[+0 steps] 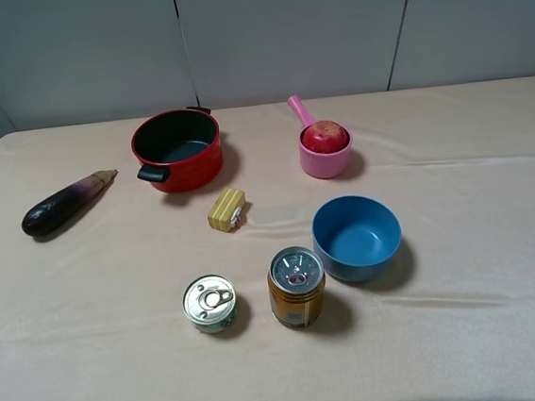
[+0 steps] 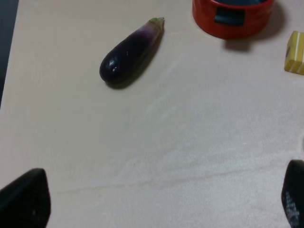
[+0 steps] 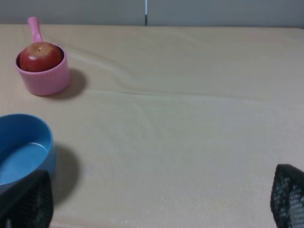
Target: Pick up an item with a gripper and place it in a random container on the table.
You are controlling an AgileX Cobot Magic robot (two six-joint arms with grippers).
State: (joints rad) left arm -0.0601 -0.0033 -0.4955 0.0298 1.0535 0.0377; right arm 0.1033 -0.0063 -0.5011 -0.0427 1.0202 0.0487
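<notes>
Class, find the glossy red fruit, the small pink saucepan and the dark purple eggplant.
Glossy red fruit (image 1: 324, 137), exterior high view, its top.
Small pink saucepan (image 1: 325, 163), exterior high view, front wall.
Dark purple eggplant (image 2: 128, 53), left wrist view, mid-body.

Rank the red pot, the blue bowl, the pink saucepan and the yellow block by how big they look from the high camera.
1. red pot and blue bowl: too alike to rank; the bowl sits nearer the camera
2. pink saucepan
3. yellow block
</notes>
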